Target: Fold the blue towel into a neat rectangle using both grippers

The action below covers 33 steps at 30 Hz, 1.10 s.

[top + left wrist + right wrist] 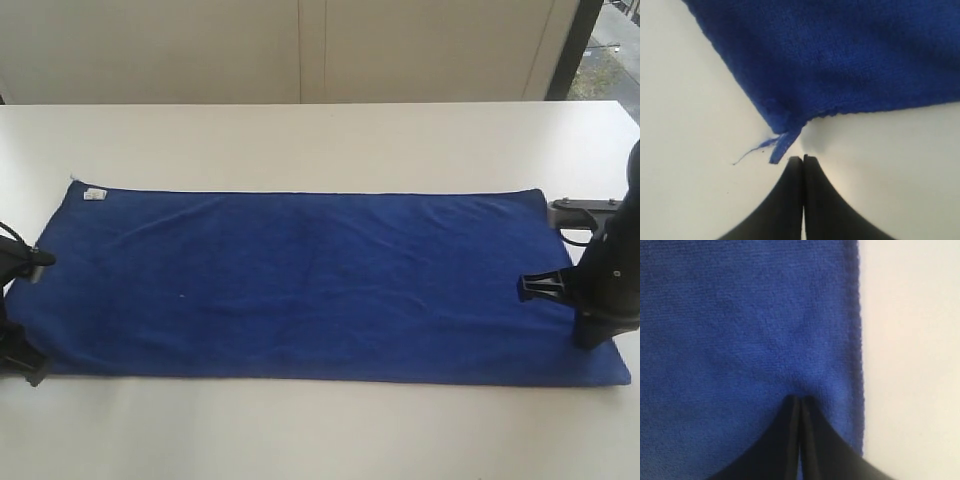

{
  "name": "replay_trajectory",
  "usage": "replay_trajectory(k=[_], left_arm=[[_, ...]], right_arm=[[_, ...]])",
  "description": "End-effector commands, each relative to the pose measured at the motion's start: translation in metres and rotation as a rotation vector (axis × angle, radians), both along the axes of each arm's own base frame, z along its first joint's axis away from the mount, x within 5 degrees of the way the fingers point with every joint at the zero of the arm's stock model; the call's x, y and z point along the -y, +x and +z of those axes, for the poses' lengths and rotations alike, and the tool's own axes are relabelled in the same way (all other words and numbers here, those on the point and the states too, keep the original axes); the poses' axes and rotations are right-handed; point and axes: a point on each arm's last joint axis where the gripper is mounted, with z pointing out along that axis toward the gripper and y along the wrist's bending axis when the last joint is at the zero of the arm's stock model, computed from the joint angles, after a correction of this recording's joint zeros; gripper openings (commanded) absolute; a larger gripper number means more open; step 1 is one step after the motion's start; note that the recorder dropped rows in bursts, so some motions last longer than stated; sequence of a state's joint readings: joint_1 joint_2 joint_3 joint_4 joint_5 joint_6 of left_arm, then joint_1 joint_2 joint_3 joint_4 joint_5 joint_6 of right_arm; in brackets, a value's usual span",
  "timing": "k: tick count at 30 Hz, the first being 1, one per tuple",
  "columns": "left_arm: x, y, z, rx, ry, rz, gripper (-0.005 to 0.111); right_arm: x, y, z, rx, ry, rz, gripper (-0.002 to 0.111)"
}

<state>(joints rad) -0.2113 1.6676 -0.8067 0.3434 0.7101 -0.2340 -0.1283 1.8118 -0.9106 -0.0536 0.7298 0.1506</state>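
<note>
I see the white table [320, 140] bare apart from the blue towel [310, 280], which lies spread flat and unfolded across the middle, its long sides running left to right. No fold has been started. That layout explains where my arms sit, one at each short end, so that both ends can be lifted together and the cloth carried over evenly.

The right gripper [799, 400] is over the towel at the right end, just inside the hemmed edge [858, 340]. Its jaws are pressed together and hold nothing. The cloth dimples slightly at the tips, but I cannot tell whether they press on it or only shadow it. Sitting that close to the hem makes sense for taking an edge grip, though the jaws would have to part first.

The left gripper [803, 159] is off the cloth, on bare table just beside a corner [785, 122] at the left end. Its jaws are not quite shut, probably stopped by something thin. I judge it is lined up there to take that corner.

A small white label [95, 194] sits at the far left corner. A frayed strip [783, 146] and a loose thread [751, 151] trail from the corner near the left tips, and a grip there could catch only those
</note>
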Motion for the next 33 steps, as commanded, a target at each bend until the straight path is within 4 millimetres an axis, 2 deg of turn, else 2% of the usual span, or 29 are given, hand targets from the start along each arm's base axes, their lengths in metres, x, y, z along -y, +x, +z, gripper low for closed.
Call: replay_trajectory(k=[1, 7, 11, 18, 26, 33], left_arm=[[0.000, -0.001, 0.004, -0.027, 0.007, 0.014, 0.000], [-0.001, 0.000, 0.008, -0.052, 0.020, 0.013, 0.000], [-0.001, 0.000, 0.015, -0.052, 0.022, 0.004, 0.000], [-0.003, -0.005, 0.044, 0.076, -0.001, -0.003, 0.000], [-0.005, -0.017, 0.090, 0.327, -0.062, -0.009, 0.000], [-0.029, -0.022, 0.113, 0.496, -0.175, 0.167, 0.000]], right_arm=[[0.006, -0.002, -0.012, -0.031, -0.042, 0.038, 0.000], [0.004, 0.001, -0.008, -0.016, -0.018, 0.008, 0.000], [0.004, 0.002, 0.003, 0.018, -0.021, 0.006, 0.000], [0.003, 0.003, 0.023, 0.109, -0.026, 0.000, 0.000], [0.000, -0.003, 0.070, 0.291, -0.021, -0.016, 0.000], [-0.001, -0.013, 0.109, 0.452, -0.047, 0.009, 0.000]])
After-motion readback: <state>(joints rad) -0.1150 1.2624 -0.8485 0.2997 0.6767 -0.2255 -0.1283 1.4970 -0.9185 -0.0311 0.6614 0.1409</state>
